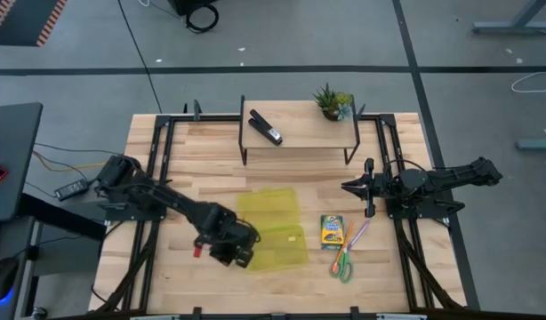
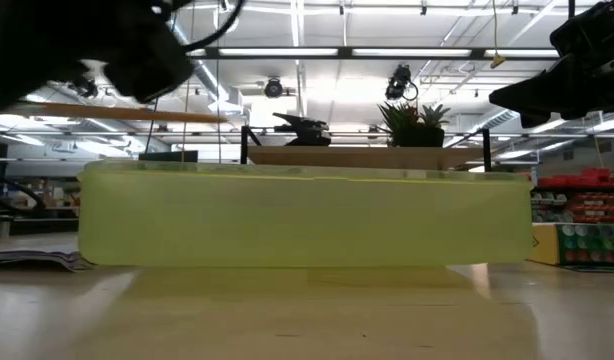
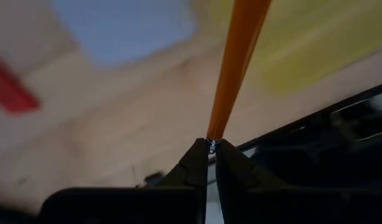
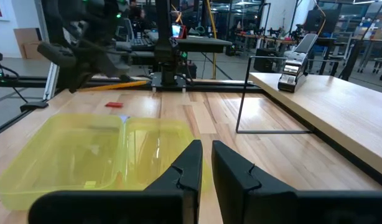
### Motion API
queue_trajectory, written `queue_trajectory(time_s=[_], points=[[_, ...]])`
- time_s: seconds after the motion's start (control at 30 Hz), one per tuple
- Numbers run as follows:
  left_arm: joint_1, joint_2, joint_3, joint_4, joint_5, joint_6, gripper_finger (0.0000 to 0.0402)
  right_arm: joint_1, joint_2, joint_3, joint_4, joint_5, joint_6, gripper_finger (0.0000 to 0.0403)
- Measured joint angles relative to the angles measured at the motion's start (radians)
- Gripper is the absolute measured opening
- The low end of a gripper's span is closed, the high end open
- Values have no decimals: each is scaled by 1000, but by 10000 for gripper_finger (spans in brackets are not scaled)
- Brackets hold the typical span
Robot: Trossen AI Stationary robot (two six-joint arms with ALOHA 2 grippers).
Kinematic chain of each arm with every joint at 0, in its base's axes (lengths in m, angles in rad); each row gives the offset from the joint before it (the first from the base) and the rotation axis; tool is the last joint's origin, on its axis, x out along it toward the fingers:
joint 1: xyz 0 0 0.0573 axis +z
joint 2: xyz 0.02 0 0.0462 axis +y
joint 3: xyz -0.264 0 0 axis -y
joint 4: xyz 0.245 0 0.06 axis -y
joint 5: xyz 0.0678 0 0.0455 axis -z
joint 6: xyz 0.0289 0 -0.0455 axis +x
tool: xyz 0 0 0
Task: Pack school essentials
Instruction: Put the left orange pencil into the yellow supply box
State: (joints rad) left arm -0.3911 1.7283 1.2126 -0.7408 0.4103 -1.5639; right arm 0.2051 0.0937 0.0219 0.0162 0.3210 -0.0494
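Wooden slats of the table (image 1: 211,169) carry everything, and the nearest action sits at its front left. The left gripper (image 3: 211,147) is pinched tight on the tip of the orange pencil (image 3: 237,62), which sticks straight out ahead of it. Just beyond the pencil lies the yellow case (image 1: 273,227), open; off to one side of the claw are the red eraser (image 3: 10,93) and the pale blue notepad (image 3: 122,28).

With so little of the pencil held, it could swing or slip out when moved, and its free end could catch the case's rim rather than clear it.

Across the case from this claw lie the crayon box (image 1: 332,231), the green-handled scissors (image 1: 342,265) and a purple pen (image 1: 357,235), none yet packed. Beyond them, the right gripper (image 4: 206,163) hovers closed and empty, facing the case. Farthest back stand a raised shelf (image 1: 300,133) with a black stapler (image 1: 265,128) and a potted plant (image 1: 332,102); neither blocks the path.
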Motion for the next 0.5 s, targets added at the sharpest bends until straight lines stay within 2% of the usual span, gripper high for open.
queue_trajectory(time_s=[0.23, 0.5], points=[[81, 21, 48, 98, -76, 64, 21, 0, 0, 0, 0, 0, 0, 42], [108, 168, 199, 113, -69, 213, 20, 0, 0, 0, 0, 0, 0, 42]])
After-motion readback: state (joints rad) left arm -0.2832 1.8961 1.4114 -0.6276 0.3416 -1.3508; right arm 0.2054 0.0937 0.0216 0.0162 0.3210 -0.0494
